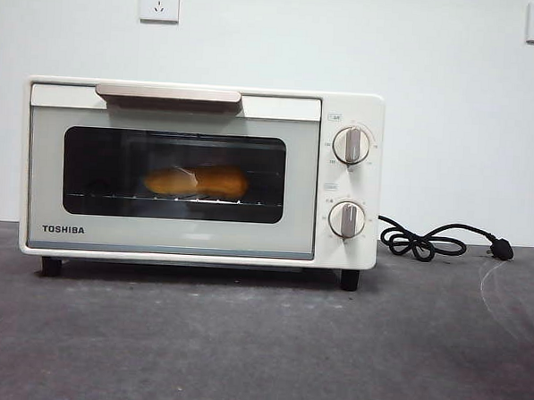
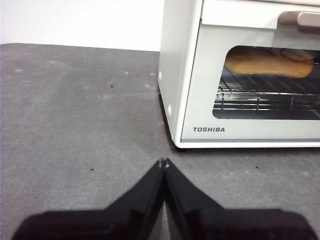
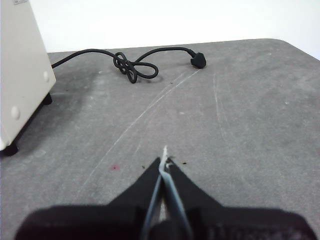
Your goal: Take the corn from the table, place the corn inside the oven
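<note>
Corn (image 1: 196, 181) is lying on the wire rack (image 1: 173, 199) inside the oven (image 1: 201, 172), seen through the door glass; the door is sitting shut, handle (image 1: 168, 94) up at 12 o'clock. Judging by that, the placing looks done.

Left gripper (image 2: 163, 162) is hanging low over the table (image 1: 259, 343), clenched tip to tip and gripping nothing, the oven's front corner off toward its 1 o'clock.

Right gripper (image 3: 164, 159) is likewise pinched together and empty, parked over bare table, cord (image 3: 131, 65) and plug (image 3: 198, 61) well off around 12 o'clock.

Both are sitting clear of the door, probably so nothing fouls it.
</note>
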